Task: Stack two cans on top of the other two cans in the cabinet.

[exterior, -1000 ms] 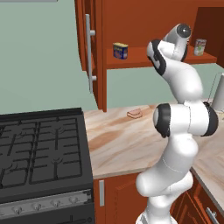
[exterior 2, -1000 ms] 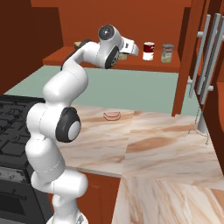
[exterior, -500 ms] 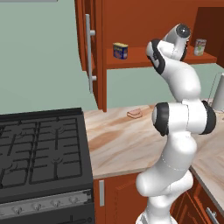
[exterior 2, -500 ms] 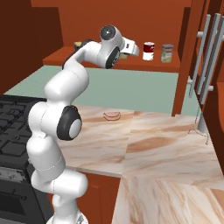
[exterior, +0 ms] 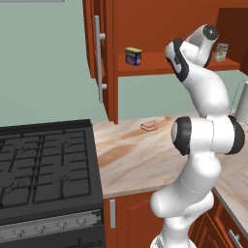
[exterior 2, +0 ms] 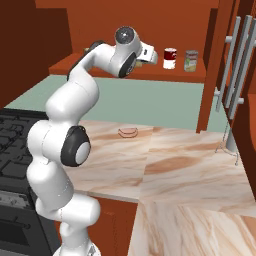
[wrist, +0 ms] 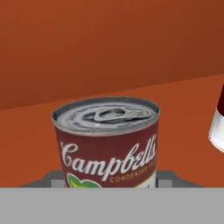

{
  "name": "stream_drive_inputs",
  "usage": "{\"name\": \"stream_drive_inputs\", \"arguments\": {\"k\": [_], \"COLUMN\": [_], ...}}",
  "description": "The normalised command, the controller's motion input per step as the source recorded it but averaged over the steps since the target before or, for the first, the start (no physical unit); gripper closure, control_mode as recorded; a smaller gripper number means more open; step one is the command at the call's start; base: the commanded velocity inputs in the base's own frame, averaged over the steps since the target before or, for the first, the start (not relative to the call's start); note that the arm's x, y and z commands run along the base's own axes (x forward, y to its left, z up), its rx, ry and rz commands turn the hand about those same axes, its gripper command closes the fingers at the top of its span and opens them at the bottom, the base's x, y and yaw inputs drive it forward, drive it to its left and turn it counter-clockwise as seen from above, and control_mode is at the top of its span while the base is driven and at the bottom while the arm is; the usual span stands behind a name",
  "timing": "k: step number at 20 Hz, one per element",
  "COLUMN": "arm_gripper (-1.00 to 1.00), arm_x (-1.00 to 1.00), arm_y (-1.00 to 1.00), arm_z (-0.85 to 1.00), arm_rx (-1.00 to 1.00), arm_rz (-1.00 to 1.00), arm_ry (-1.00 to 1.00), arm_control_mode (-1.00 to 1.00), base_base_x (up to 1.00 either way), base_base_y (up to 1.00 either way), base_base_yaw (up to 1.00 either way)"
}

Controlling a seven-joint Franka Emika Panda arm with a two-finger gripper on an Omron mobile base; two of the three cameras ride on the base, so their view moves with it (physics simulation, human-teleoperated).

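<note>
In the hand view a can [wrist: 107,140] with a silver lid, a red label in white script and a green patch stands upright on the cabinet shelf [wrist: 183,100]. My gripper [wrist: 109,180] is shut on it, a grey finger pad [wrist: 51,178] on each side. Just right of it stands the red can with a white lower band [wrist: 218,124], also seen as the red can [exterior 2: 170,58] beside my gripper [exterior 2: 151,54]. A silver can with a green label [exterior 2: 190,60] [exterior: 221,52] is further right. The squat blue-and-yellow can [exterior: 133,55] stands at the shelf's left end.
The cabinet's door with a long silver bar handle [exterior: 99,58] stands open at the left, and another door with bar handles [exterior 2: 235,65] at the right. Below lie a marble counter [exterior: 135,160] with a small brown item [exterior 2: 128,132] and a black stove [exterior: 43,164].
The arm has shifted a little at the shelf. The jaws have closed on the red-labelled can.
</note>
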Motion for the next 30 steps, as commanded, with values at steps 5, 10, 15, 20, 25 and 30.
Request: {"name": "stream_drive_inputs", "arguments": {"k": [5, 10, 15, 20, 25, 30], "arm_gripper": [1.0, 1.0, 1.0, 1.0, 1.0, 1.0], "arm_x": [-0.49, -0.33, -0.17, -0.11, -0.05, -0.05], "arm_y": [0.08, 0.07, 0.07, 0.26, 0.36, 0.37], "arm_z": [0.13, 0.15, 0.27, 0.26, 0.1, 0.17], "arm_rx": [0.05, 0.1, 0.08, 0.0, 0.0, -0.03], "arm_rz": [0.14, 0.2, 0.22, 0.19, 0.17, 0.17], "arm_ry": [0.0, -0.02, -0.01, -0.01, 0.0, -0.02], "arm_control_mode": [-1.0, -1.0, -1.0, -1.0, -1.0, -1.0], "base_base_x": [0.0, 0.0, 0.0, 0.0, 0.0, 0.0], "base_base_y": [0.0, 0.0, 0.0, 0.0, 0.0, 0.0], "base_base_yaw": [0.0, 0.0, 0.0, 0.0, 0.0, 0.0]}}
